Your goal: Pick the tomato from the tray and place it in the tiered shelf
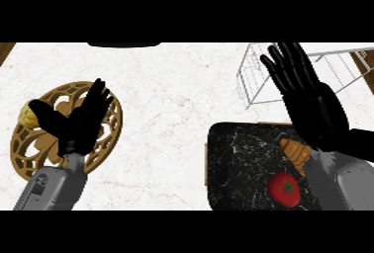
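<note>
fingers straight on right robot hand (310,96) — raised above tray (241,163), tomato (285,188).

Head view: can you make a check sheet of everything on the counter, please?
Surface: white marble counter.
Job's things: tomato on the black tray; white wire tiered shelf at far right.
Clutter: croissant on the tray; gold openwork trivet at left, yellow item on its edge.
Hands: left hand open over the trivet; right hand open, holding nothing.
Cables: nothing seen.
Surroundings: dark object at the far edge.
</note>
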